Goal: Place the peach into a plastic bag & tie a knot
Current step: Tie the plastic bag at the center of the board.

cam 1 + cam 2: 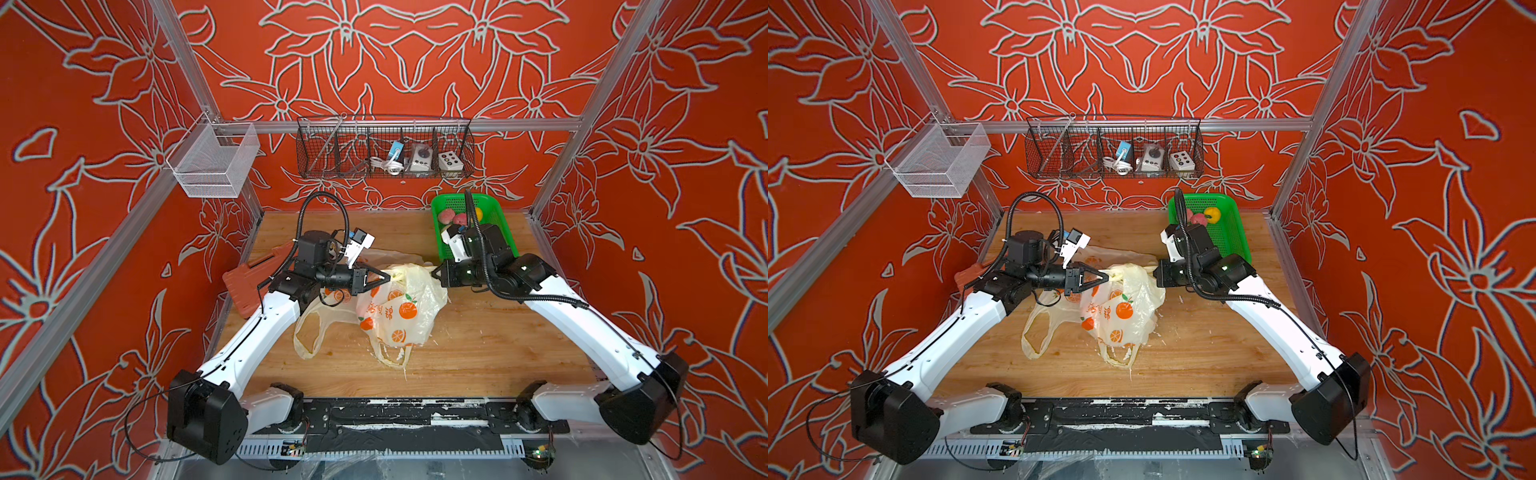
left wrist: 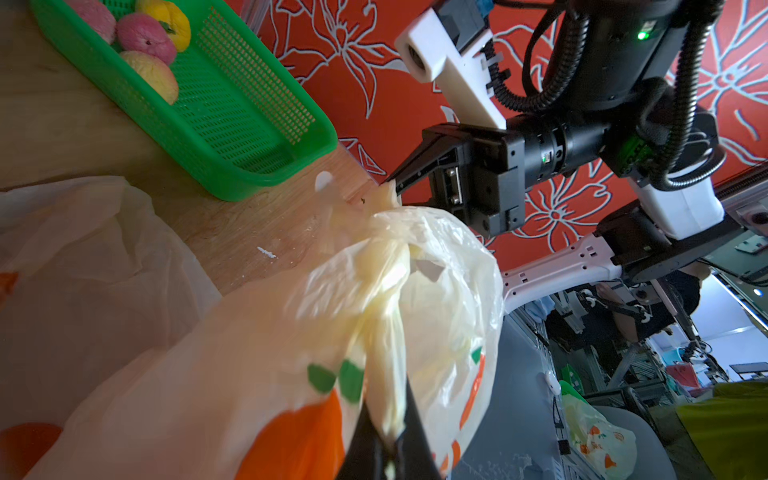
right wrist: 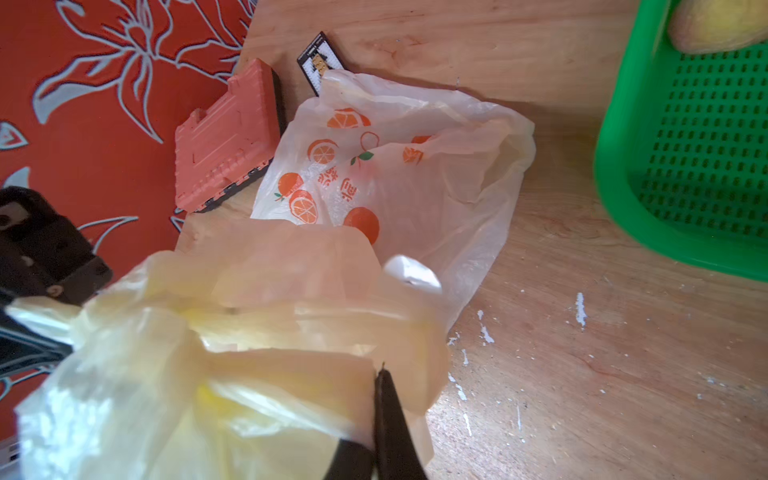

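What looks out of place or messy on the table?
White flecks are scattered over the wooden table beside the held bag, like shreds or spilled crumbs. A second, empty bag lies crumpled behind it, partly covering a small black board.

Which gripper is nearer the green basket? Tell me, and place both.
Right. The right gripper sits just off the near corner of the green basket; the left gripper is farther, across the plastic bag from it.

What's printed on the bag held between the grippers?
Orange fruits with green leaves on the cream bag; clearest in a top view.
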`<action>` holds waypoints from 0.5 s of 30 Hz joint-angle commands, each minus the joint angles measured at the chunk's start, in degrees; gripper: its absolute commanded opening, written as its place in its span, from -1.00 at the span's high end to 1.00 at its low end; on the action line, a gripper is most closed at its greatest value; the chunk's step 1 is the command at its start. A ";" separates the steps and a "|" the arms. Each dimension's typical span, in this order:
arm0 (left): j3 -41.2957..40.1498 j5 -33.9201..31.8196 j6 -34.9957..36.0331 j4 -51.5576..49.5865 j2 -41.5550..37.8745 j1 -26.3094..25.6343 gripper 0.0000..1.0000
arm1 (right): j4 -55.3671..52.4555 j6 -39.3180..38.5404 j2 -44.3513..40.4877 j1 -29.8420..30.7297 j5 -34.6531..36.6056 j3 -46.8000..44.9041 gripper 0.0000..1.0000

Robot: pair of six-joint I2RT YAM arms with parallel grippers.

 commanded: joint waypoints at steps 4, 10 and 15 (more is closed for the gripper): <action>-1.04 -7.63 -3.44 0.08 -2.62 4.34 1.00 | -3.06 -1.58 -0.04 -3.30 5.79 -2.99 1.00; -4.74 -16.33 -5.44 -2.14 -1.71 9.02 1.00 | -3.95 -4.40 -0.07 -6.55 11.36 -5.08 1.00; -9.50 -4.54 -17.72 15.63 0.23 6.76 0.96 | 2.55 -0.97 0.30 -5.32 0.93 -8.24 1.00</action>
